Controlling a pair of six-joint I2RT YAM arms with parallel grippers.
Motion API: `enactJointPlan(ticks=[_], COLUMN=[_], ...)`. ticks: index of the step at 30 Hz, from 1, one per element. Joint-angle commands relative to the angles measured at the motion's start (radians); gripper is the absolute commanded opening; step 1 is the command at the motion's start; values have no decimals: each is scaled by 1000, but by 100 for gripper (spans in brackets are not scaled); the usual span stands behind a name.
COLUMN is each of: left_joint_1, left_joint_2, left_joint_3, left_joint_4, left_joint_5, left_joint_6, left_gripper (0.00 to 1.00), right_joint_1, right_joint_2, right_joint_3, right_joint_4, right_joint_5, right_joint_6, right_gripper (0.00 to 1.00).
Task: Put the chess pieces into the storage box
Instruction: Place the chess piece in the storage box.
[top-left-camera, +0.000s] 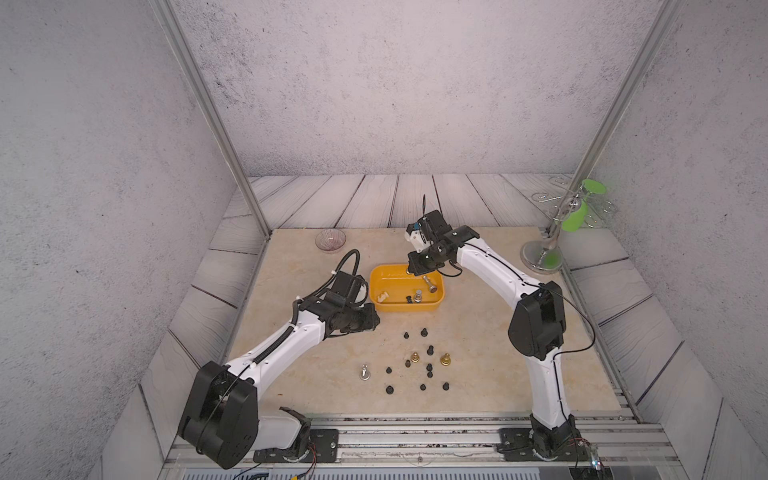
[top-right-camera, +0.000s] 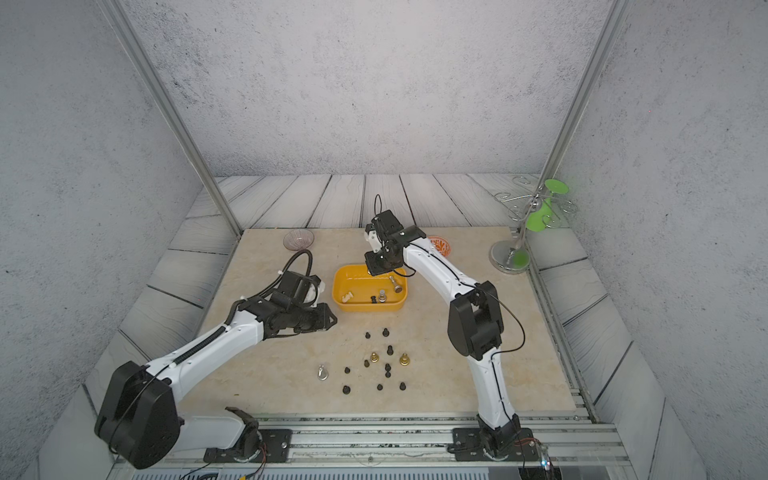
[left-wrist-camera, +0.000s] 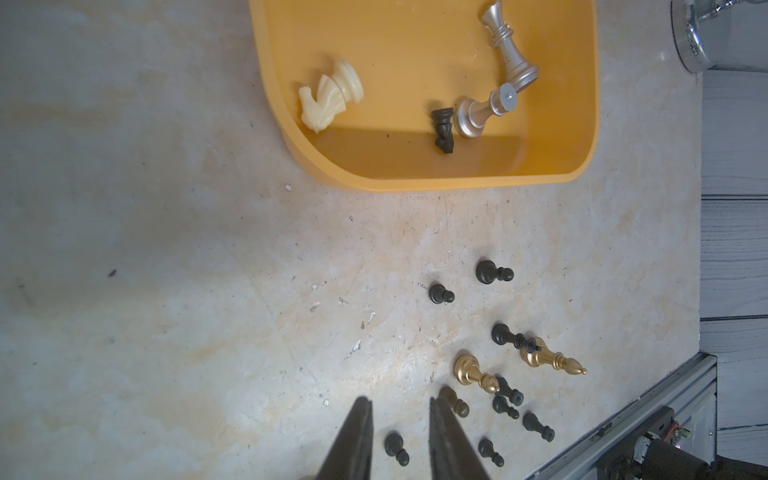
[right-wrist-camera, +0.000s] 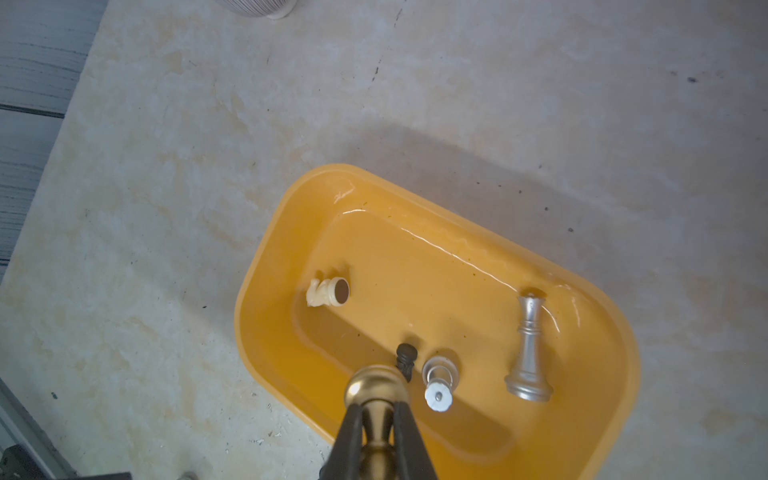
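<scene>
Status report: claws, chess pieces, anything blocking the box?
Right claw shut on gold piece, above storage box. Left claw open, empty. Four pieces boxed; others on table. Nothing blocking.

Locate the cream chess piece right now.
In both top views the cream chess piece lies on its side inside the storage box, at the end nearer the left arm, apart from the small black piece.

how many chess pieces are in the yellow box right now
4, three lying down: cream knight at one end, black piece beside an upright short silver piece mid-box, tall silver piece at the other end.
</scene>
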Motion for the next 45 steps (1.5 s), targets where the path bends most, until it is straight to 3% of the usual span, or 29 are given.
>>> enactJointPlan(ticks=[1, 14, 17, 20, 26, 32, 39, 45], left_joint_1=[1, 0, 1, 1, 1, -3, -14, -30], left_joint_2=[-26, -45, -48, -50, -37, -3, 33, 68], left_joint_3=[-24, -19, -29, -39, -29, -12, 18, 57], left_joint_4=[-5, -23, -23, -21, -21, -11, -6, -19], left_joint_5=[-6, -6, -5, -7, -6, 4, 1, -3], left_joint_6=[-8, 4, 3, 0, -4, -11, -9, 4], left_gripper=[28, 28, 28, 28, 28, 28, 28, 28], right_joint_1=[-2, -1, -2, -1, -1, -1, -1, -1], right_joint_2=[86, 213, 223, 225, 206, 126, -66, -272], right_joint_3=[63, 153, 163, 164, 166, 122, -14, -242], right_joint_4=[-35, 1, 3, 4, -5, 6, 59, 131], right_joint_5=[-32, -87, -92, -85, -80, -89, -70, -40], right_joint_6=[-9, 72, 82, 86, 73, 74, 56, 48], right_gripper=[12, 14, 24, 43, 51, 55, 57, 58])
